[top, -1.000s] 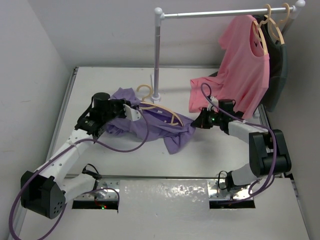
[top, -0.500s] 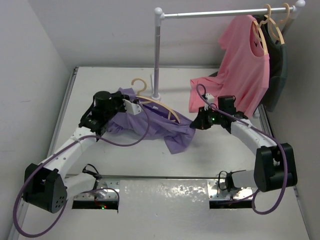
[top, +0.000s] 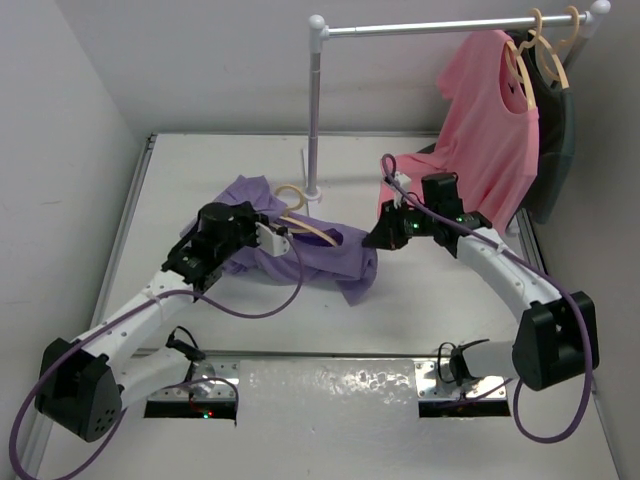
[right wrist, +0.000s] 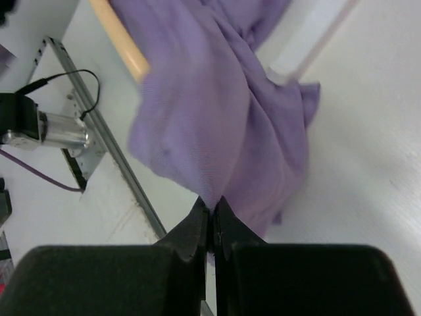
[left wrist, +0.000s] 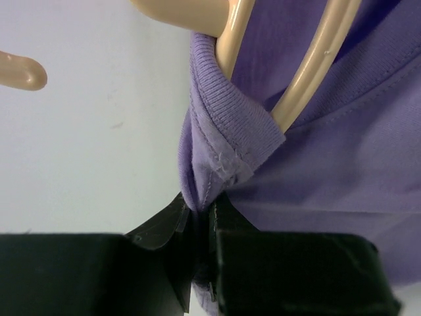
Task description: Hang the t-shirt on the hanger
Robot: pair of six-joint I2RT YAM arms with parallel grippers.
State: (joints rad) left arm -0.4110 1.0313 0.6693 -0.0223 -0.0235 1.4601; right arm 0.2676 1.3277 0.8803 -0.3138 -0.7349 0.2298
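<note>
The lavender t-shirt (top: 320,258) hangs between my two grippers above the table's middle. The tan hanger (top: 300,224) runs inside it, its hook (top: 289,194) sticking out at the collar. My left gripper (top: 272,236) is shut on the ribbed collar (left wrist: 227,125), with the hanger's arms (left wrist: 316,62) passing through the neck opening. My right gripper (top: 374,236) is shut on the shirt's right side and lifts it; in the right wrist view the cloth (right wrist: 217,131) drapes down from the fingertips and one hanger end (right wrist: 122,43) pokes out.
A clothes rack (top: 315,110) stands behind the shirt, its rail (top: 440,26) running right. A pink t-shirt (top: 490,130) and a dark garment (top: 555,130) hang on like hangers at the rail's right end. Metal brackets sit at the near table edge (top: 330,385).
The left gripper stayed nearly in place with the collar and hanger; the right moved up and leftward. The shirt is now more bunched between them and the hanger hook sits lower.
</note>
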